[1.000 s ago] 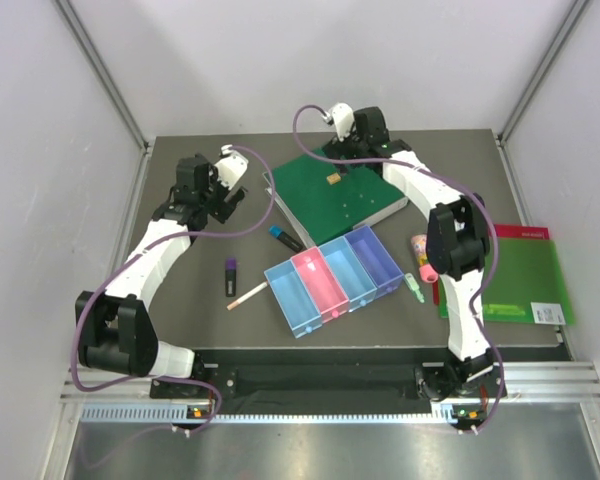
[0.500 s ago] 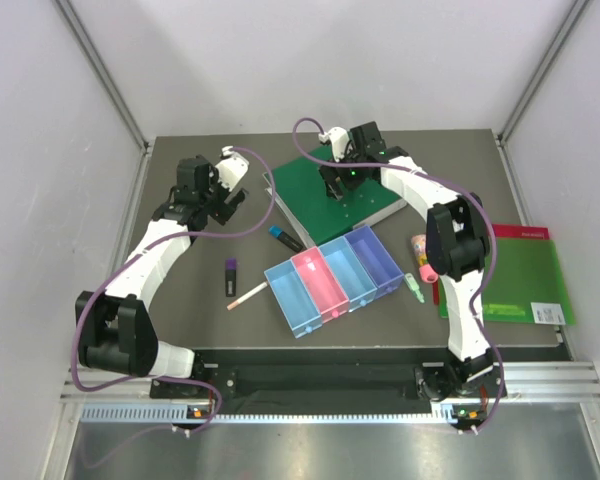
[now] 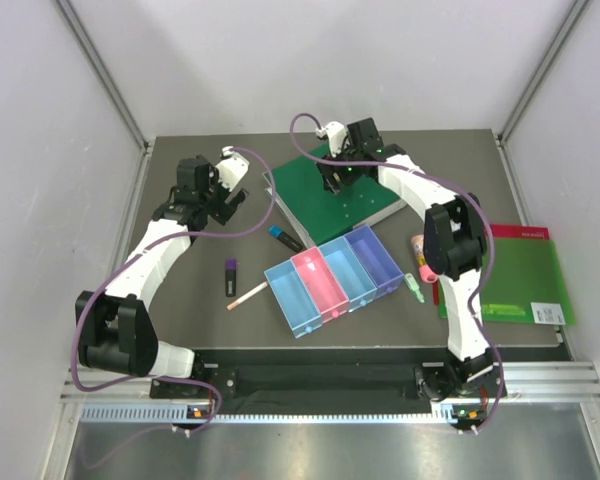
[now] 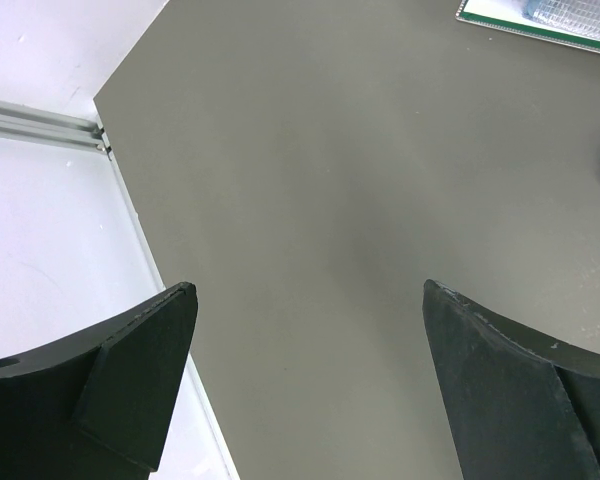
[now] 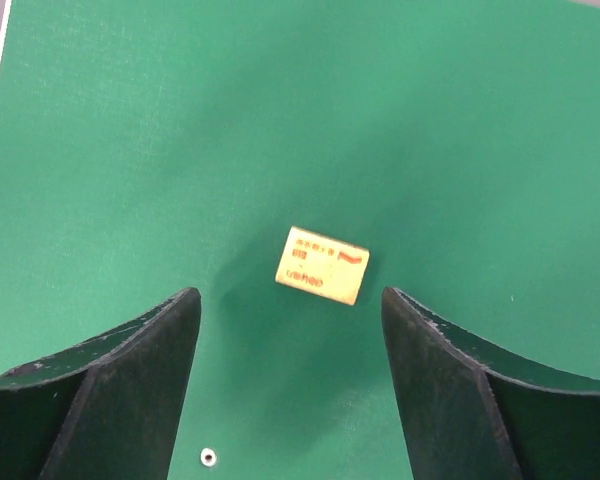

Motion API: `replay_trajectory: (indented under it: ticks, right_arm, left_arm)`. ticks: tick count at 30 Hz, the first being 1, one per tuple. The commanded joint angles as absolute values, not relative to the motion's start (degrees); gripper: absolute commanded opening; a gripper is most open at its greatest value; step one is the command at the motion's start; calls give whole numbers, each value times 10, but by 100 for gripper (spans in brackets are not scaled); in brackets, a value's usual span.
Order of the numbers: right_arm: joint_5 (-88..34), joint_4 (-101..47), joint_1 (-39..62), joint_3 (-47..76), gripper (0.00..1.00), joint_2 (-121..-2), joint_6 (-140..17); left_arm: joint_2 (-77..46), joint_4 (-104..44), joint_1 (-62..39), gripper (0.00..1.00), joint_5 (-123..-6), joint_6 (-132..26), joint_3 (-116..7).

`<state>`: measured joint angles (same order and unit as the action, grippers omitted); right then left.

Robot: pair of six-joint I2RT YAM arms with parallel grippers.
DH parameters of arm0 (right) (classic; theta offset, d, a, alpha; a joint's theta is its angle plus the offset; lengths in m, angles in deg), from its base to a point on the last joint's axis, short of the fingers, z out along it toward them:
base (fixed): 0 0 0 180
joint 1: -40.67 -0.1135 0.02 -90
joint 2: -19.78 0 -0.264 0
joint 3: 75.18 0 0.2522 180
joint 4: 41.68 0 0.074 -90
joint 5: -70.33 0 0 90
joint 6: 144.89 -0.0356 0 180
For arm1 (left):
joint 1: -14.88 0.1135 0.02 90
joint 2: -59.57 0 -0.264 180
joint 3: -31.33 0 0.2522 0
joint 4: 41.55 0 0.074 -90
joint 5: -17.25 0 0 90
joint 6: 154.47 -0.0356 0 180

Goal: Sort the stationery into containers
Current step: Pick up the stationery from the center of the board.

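Two risks we see: the small yellow eraser (image 5: 321,265) lies flat and askew on the green notebook (image 5: 480,120), below and between the spread fingers of the right gripper (image 5: 288,300), so closing could skid or twist it away, or the tips could scrape the cover. The left gripper (image 4: 310,290) hangs open over matte grey table (image 4: 330,150), holding nothing. The containers (image 3: 332,275) sit mid-table; white walls enclose the cell.
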<state>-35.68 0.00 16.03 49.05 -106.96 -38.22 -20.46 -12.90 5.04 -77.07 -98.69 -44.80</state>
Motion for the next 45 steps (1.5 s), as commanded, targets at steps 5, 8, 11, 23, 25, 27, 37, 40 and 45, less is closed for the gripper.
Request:
replay_trajectory:
  ticks: [5,8,11,23,25,27,37,40,45]
  right_arm:
    - [-344,-30,140,525,66,-1093,-382]
    - [-336,-32,140,523,60,-1098,-383]
    - [-321,-38,140,521,52,-1100,-383]
    - [-297,-56,140,534,52,-1111,-394]
    - [-300,-56,140,538,53,-1114,-399]
    - [-303,-54,138,542,52,-1115,-397]
    - [-307,-52,127,542,30,-1123,-396]
    - [-301,-48,126,535,24,-1113,-394]
    - [-289,-45,125,500,22,-1052,-396]
  left_arm:
    - [-202,-142,51,99,-764,-986,-456]
    - [-201,-142,51,99,-764,-986,-454]
    - [-199,-143,51,99,-764,-987,-450]
    - [-198,-146,51,99,-762,-987,-444]
    - [-198,-146,51,99,-764,-987,-443]
    - [-199,-146,51,99,-763,-987,-443]
    - [-198,-149,51,99,-764,-994,-441]
    - [-198,-148,52,99,-764,-995,-442]
    - [-193,-140,52,99,-761,-994,-444]
